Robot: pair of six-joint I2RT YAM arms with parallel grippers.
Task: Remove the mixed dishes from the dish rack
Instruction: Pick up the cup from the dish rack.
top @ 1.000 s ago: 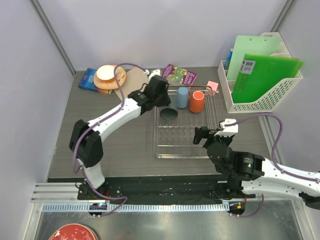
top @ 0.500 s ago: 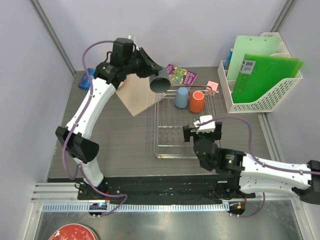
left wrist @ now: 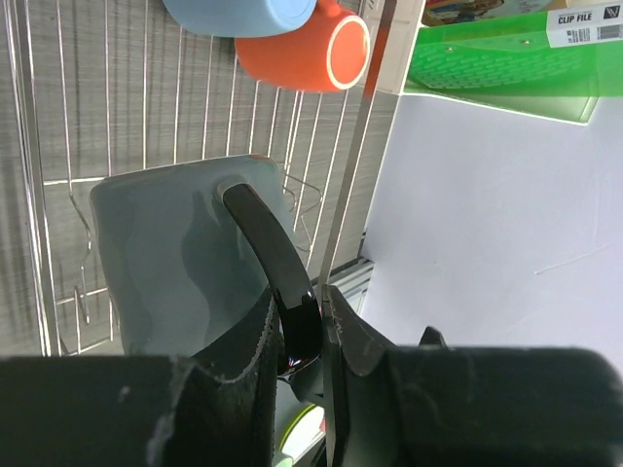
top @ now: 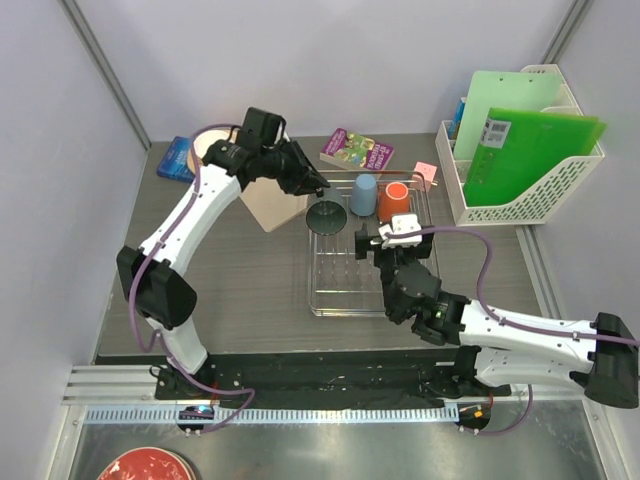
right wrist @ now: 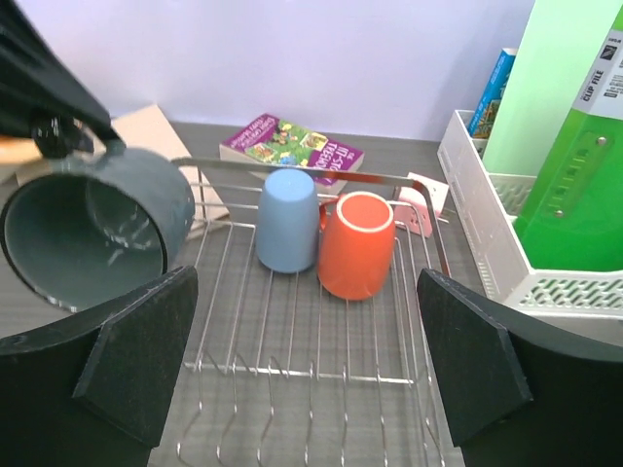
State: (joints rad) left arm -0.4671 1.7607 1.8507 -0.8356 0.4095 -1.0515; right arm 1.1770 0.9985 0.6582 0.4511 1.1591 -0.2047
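Grey mug (top: 327,216) lowered over rack (top: 345,290), left end effector (left wrist: 300,331) gripping handle (left wrist: 271,248)

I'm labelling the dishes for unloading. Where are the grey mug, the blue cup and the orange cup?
grey mug (right wrist: 92,233): right wrist view, on its inner wall.
blue cup (right wrist: 287,224): right wrist view, on its side wall.
orange cup (right wrist: 356,261): right wrist view, on its side wall.

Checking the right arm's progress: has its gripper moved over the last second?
Yes. The right gripper has moved along the dish rack, from the near right part toward the far end, and is now closer to the orange cup.
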